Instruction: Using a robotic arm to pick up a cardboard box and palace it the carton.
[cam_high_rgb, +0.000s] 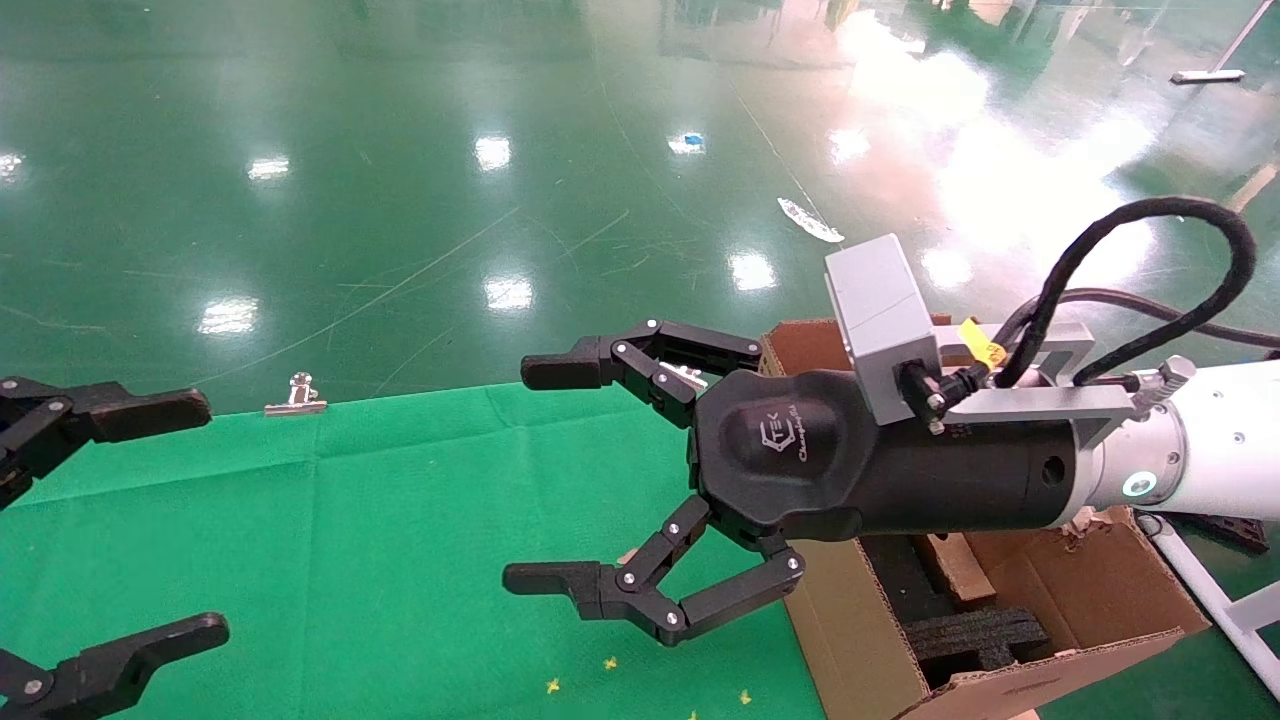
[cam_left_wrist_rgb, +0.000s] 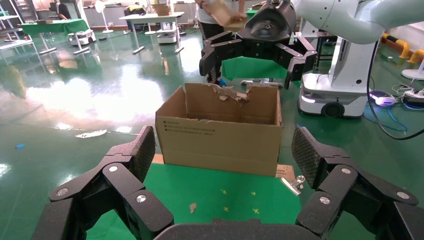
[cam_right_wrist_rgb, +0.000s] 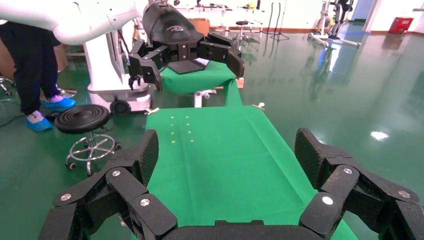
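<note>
- Your right gripper (cam_high_rgb: 535, 475) stands wide open and holds nothing. It hangs over the green cloth (cam_high_rgb: 400, 520), with its fingers pointing toward 9 o'clock in the head view.
- Behind it, the robotic arm (cam_high_rgb: 1200, 440) comes in from 3 o'clock and passes above the carton.
- Your left gripper (cam_high_rgb: 190, 520) is also wide open and empty. It waits at the 9 o'clock edge of the head view, well apart from the right one.
- The carton (cam_high_rgb: 860, 650) stands at about 4 o'clock from the right gripper, at the edge of the cloth. Its flaps are up, one edge (cam_left_wrist_rgb: 230, 92) is torn, and black foam blocks (cam_high_rgb: 975, 635) lie inside.
- The cardboard box is not clearly visible in any view. A narrow brown piece (cam_high_rgb: 955, 565) lies inside the carton, but I cannot tell whether it is the box.
- No box lies on the part of the cloth that you can see between the two grippers.
- My judgement about handling: such a small box is light and rather stiff, but its walls bend if you press too hard. The taped faces can be a little slippery.
- Take it across the two long narrow sides, near the middle, and keep the pads off the side with the hole.
- A metal clip (cam_high_rgb: 296, 398) holds the cloth edge at 11 o'clock from the right gripper.
</note>
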